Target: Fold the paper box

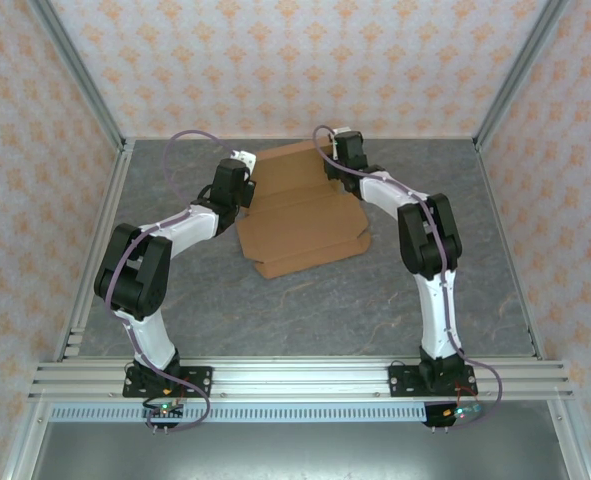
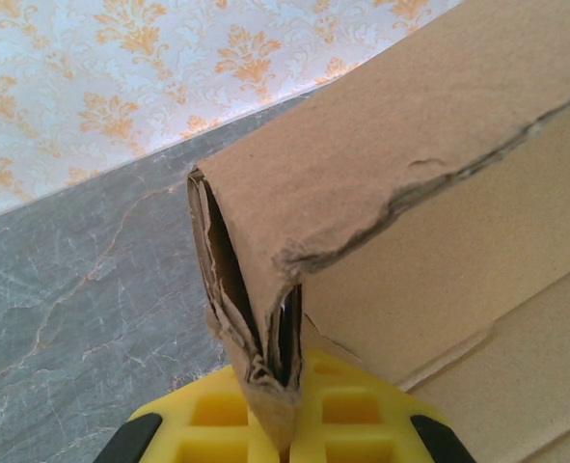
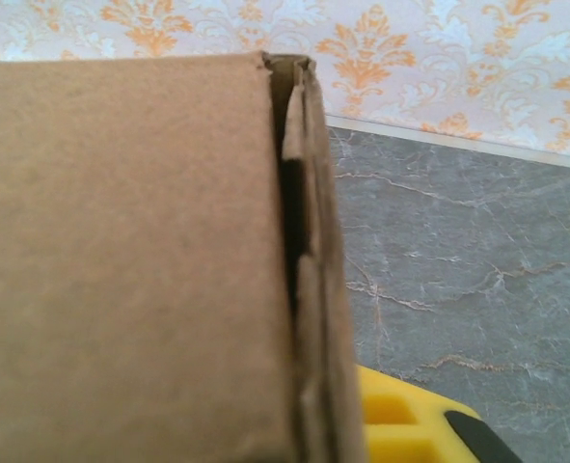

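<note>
The paper box is a brown corrugated cardboard sheet lying open on the grey table, with its far wall folded up. My left gripper is at the far left corner. In the left wrist view its yellow fingers are shut on the crumpled, doubled corner of the cardboard. My right gripper is at the far right corner. In the right wrist view the folded wall stands between the jaws. One yellow finger presses against its layered edge and the cardboard hides the other finger.
The grey marbled table lies between the box and the arm bases. Patterned walls with metal frame posts close in the back and sides. The near flaps of the sheet lie flat.
</note>
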